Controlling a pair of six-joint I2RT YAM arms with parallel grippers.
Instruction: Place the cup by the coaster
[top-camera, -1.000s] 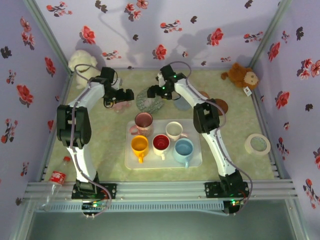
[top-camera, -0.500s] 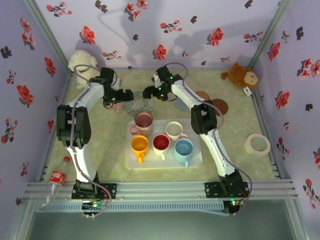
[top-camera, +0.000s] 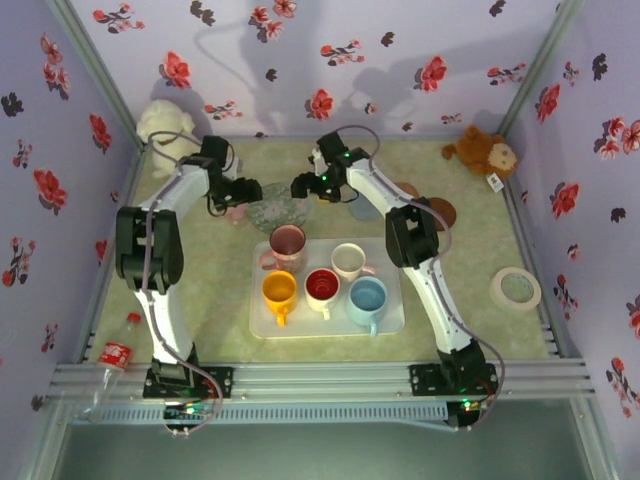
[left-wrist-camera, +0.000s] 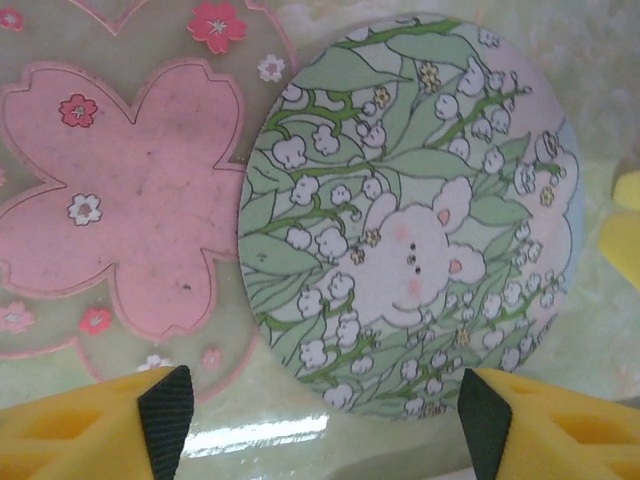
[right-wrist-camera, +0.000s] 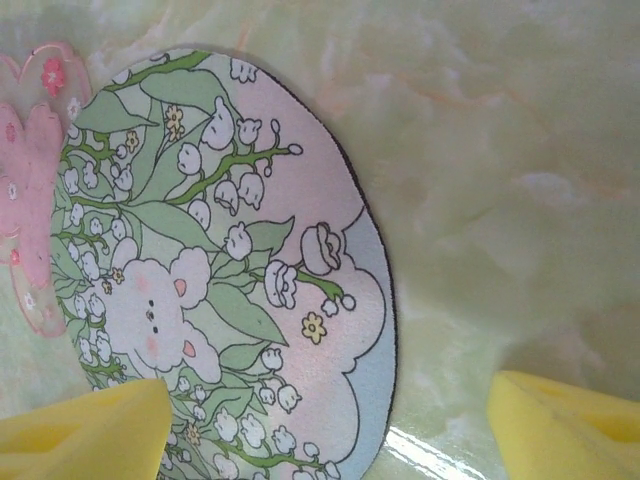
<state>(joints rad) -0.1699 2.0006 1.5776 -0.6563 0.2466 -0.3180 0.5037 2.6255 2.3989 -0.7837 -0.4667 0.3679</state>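
Tray (top-camera: 396, 316) holds five cups (top-camera: 322, 285). Both arms stretched over floral coaster (left-wrist-camera: 410, 230); left end effector (top-camera: 250, 191) spread, right end effector (top-camera: 301, 187) wide, neither gripping.

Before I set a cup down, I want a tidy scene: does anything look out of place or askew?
The round bunny coaster overlaps an edge of the pink flower coaster instead of lying apart. A plastic bottle lies on its side across the near-left frame rail.
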